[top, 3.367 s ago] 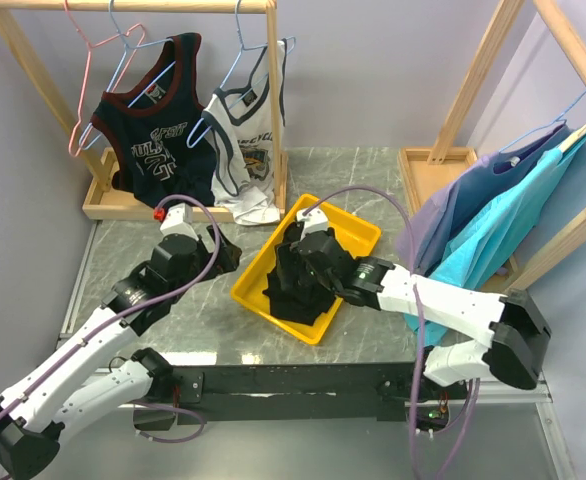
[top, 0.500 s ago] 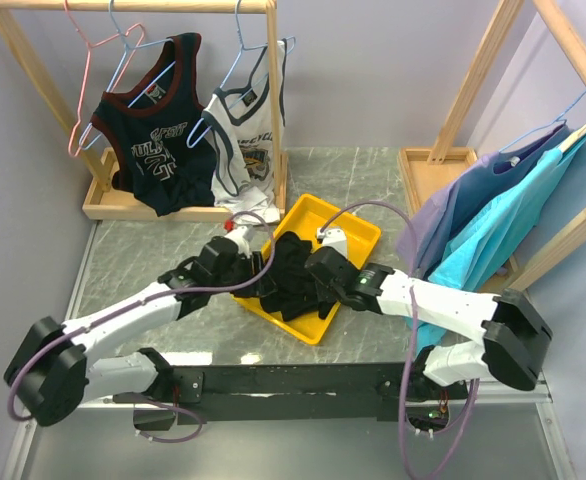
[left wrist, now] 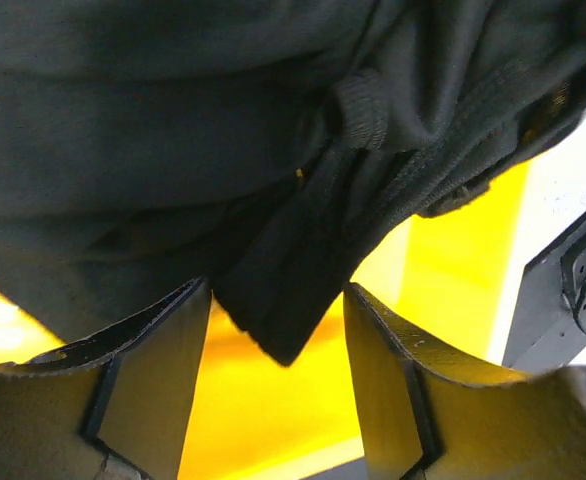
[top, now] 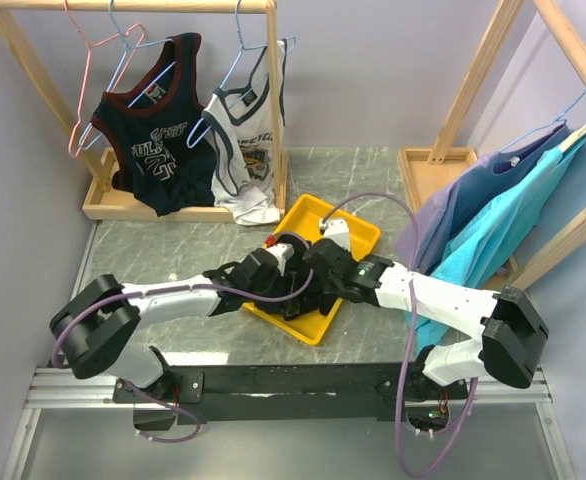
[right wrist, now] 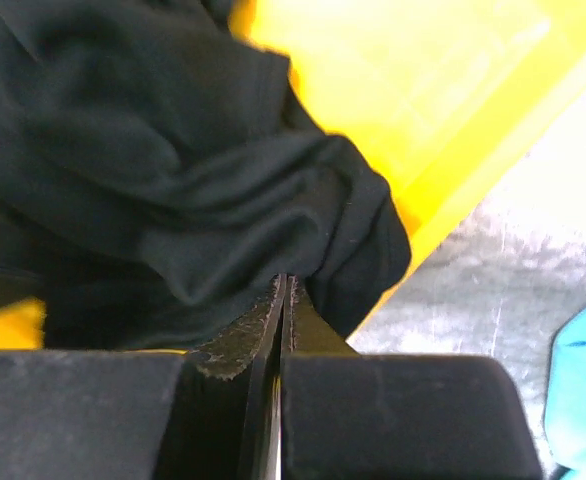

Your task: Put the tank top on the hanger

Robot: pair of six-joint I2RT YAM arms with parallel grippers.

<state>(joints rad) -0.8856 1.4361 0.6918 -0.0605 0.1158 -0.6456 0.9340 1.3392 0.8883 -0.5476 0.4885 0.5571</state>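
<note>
The black tank top (top: 303,298) lies bunched in the yellow tray (top: 359,232) at mid table. My left gripper (top: 289,276) reaches into the tray from the left. It is open, and a loose flap of the tank top (left wrist: 283,300) hangs between its fingers (left wrist: 158,365) without being pinched. My right gripper (top: 311,278) comes in from the right. Its jaws are pressed together at their tips (right wrist: 285,288), with folds of the tank top (right wrist: 173,180) gathered there. The pink hanger (top: 77,128) hangs bare at the left end of the wooden rack.
The left rack (top: 183,208) also carries a navy jersey (top: 151,130) and a white jersey (top: 249,140) on light blue hangers. A second rack at right holds purple and teal garments (top: 493,215). Grey marble tabletop (top: 153,250) surrounds the tray.
My left arm has stretched further right into the tray, over the tank top. My right gripper has closed on the fabric.
</note>
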